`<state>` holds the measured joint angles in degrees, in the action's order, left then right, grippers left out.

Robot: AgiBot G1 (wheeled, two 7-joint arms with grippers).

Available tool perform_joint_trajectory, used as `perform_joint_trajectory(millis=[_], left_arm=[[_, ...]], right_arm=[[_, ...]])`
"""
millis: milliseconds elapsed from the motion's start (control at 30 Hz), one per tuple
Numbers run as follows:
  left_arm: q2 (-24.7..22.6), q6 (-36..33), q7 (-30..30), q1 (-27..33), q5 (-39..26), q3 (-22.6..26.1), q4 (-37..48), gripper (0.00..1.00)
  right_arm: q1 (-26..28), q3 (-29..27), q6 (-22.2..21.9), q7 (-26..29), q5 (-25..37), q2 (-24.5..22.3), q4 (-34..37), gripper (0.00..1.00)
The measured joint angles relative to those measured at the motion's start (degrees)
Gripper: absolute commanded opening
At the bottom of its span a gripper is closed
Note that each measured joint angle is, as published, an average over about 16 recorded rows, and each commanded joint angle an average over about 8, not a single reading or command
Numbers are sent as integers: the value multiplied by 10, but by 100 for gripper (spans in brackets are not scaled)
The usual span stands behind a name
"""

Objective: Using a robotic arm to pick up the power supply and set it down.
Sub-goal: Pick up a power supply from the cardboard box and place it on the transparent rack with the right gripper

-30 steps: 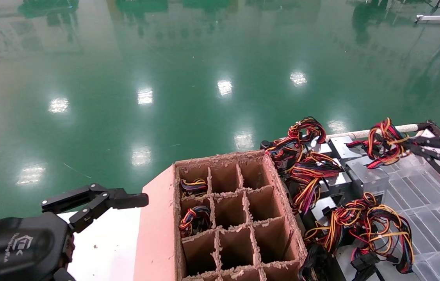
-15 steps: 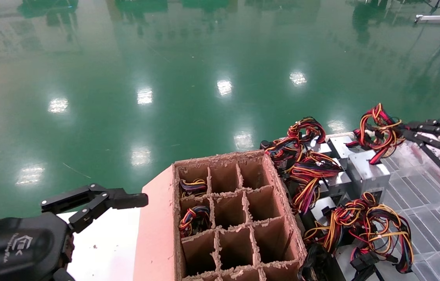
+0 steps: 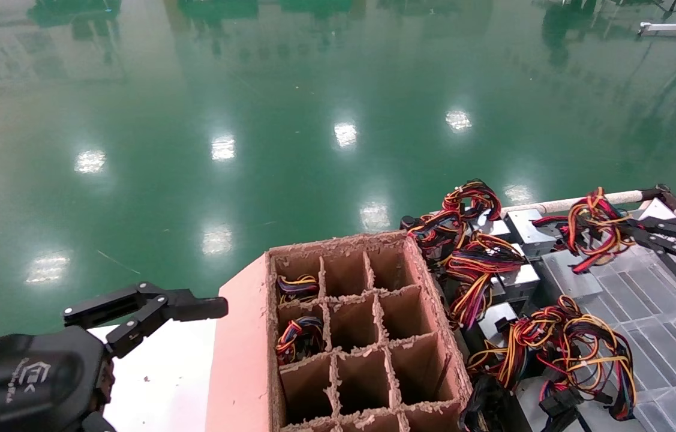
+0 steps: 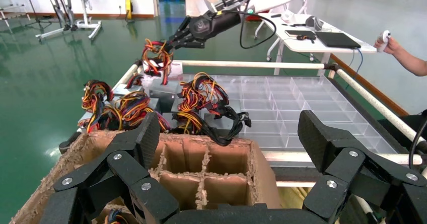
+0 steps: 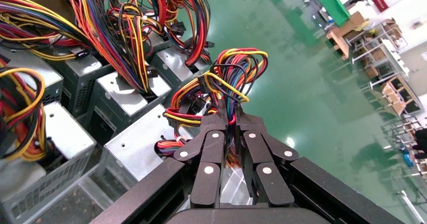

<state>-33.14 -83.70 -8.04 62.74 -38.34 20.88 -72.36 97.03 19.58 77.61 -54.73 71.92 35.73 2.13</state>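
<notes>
My right end effector [image 3: 628,227] sits at the far right of the scene, its fingers pinched narrow on the cable bundle [image 3: 595,225] of a power supply [image 3: 565,277]. In the right wrist view the two black fingers [image 5: 214,133] close on the red, yellow and black wires [image 5: 232,78], which loop out past the tips. The supply's grey metal box lies below the bundle on the clear gridded tray [image 3: 667,336], tilted, just right of the other supplies [image 3: 493,264] with their tangled cables. I cannot tell whether the box is touching the tray or hanging free.

My left end effector [image 3: 152,306] hangs idle at the near left, above the white worktop [image 3: 158,384], its fingers spread wide. In the left wrist view both open fingers [image 4: 322,133] frame the cardboard box [image 3: 242,360], which stands between the two arms. Its divider cells are mostly bare; two on the far left each hold a cable bundle [image 3: 299,336].
</notes>
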Motion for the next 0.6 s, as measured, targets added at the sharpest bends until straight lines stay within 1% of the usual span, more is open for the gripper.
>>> perform_joint_trajectory(millis=[33, 67, 267, 300, 333, 600], left_arm=[[0, 0, 0, 0, 0, 0, 0, 100], [0, 0, 0, 0, 0, 0, 0, 100], [0, 0, 0, 0, 0, 0, 0, 100], [0, 0, 0, 0, 0, 0, 0, 100], [0, 0, 0, 0, 0, 0, 0, 100], [0, 0, 0, 0, 0, 0, 0, 100]], right_arm=[[-3, -1, 1, -1, -2, -2, 2, 4], [-6, -2, 2, -1, -3, -4, 3, 14], [-20, -7, 7, 0, -11, -14, 11, 89], [-22, -8, 8, 1, -11, -15, 12, 98], [-23, -8, 8, 1, -12, -15, 13, 100], [-27, -10, 8, 3, -14, -17, 16, 100]])
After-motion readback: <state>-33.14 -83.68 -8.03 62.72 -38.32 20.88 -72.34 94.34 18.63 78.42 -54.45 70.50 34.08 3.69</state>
